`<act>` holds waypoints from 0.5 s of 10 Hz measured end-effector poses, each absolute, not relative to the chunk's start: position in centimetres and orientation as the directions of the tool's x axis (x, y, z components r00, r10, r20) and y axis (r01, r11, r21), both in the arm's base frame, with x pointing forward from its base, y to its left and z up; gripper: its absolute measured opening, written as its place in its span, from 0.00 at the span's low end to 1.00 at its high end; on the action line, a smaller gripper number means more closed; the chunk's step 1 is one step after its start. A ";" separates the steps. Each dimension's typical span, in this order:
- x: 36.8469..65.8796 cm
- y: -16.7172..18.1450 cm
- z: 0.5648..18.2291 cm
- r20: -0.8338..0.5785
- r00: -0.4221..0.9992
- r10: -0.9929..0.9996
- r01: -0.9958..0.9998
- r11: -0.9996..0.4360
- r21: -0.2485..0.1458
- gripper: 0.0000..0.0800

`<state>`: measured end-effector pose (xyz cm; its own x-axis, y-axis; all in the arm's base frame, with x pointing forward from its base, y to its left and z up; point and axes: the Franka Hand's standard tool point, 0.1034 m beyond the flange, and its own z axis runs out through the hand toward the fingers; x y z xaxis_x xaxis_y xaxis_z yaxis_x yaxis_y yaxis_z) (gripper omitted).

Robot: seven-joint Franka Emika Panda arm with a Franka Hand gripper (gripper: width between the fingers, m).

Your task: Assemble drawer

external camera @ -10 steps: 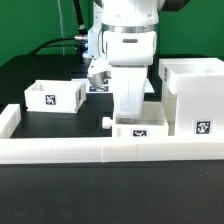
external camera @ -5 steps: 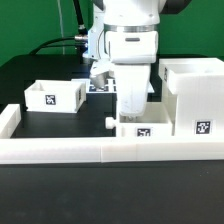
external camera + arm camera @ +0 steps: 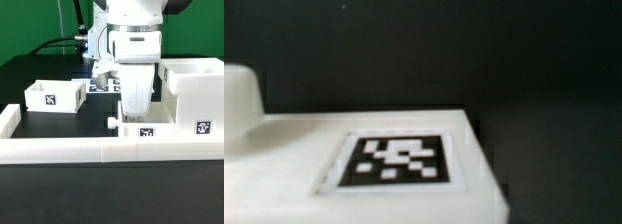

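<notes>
a small tray point(image 3: 130, 131) of the drawer set is seen being slid along the border wall point(image 3: 70, 152), with the gripper point(image 3: 135, 114) lowered into it from above. compared with a second ago, the arm and the tray are both shifted toward three o'clock in the exterior view. the tray's square tag point(image 3: 147, 132) is carried with them, and the gap to the housing point(image 3: 195, 95) is now nearly closed.

the state of the jaws cannot be told. the fingertips are hidden behind the gripper body and the tray's front wall, and only a blurred tag point(image 3: 397, 160) on a white surface is shown in the wrist view. the tray is probably clamped rather than merely pushed.

the housing is stood at three o'clock of the gripper, close against the border wall. the second tray point(image 3: 55, 97) is left untouched at nine o'clock, well apart on the black table point(image 3: 30, 70). the marker board point(image 3: 100, 87) is glimpsed at twelve o'clock, behind the arm. a small knob point(image 3: 109, 122) is seen on the moving tray's nine o'clock side.

the shift is judged to be the lining-up of this tray with the housing, so the assembly is thought to be at an early step, with no tray yet inserted.
</notes>
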<state>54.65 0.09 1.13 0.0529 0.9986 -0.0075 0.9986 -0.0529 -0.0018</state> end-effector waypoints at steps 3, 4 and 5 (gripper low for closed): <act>54.8 0.2 1.1 0.000 0.053 0.999 0.998 -0.053 0.029 0.05; 54.8 0.2 1.1 -0.001 0.050 0.999 0.998 -0.050 0.028 0.05; 54.8 0.3 1.0 -0.003 0.043 0.999 0.999 -0.043 0.028 0.05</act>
